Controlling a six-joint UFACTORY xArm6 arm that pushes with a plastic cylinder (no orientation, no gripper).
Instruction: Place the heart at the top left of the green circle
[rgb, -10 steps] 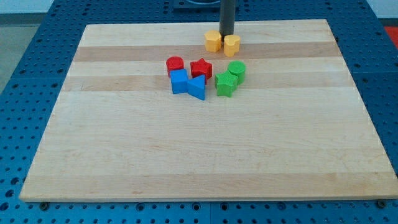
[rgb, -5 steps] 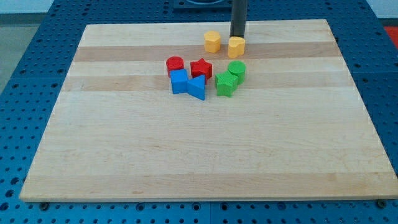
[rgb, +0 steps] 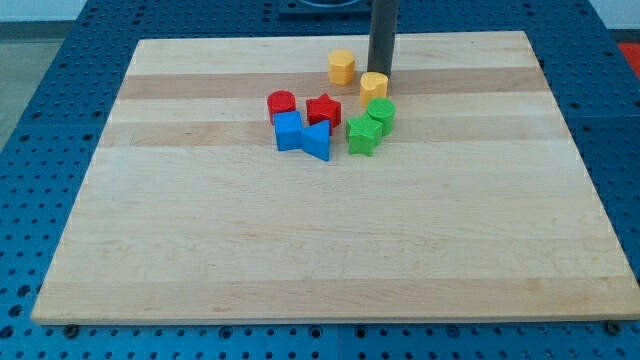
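A yellow heart block sits just above the green circle, touching or nearly touching its top edge, slightly to its left. My tip stands right behind the heart, at its top right side. A green star lies just below and left of the green circle.
A second yellow block lies up and left of the heart. A red circle and a red star lie left of the green blocks. A blue cube and a blue triangle sit below the red ones.
My tip moved right and then down the view, pushing the yellow heart away from the other yellow block and down toward the green circle.
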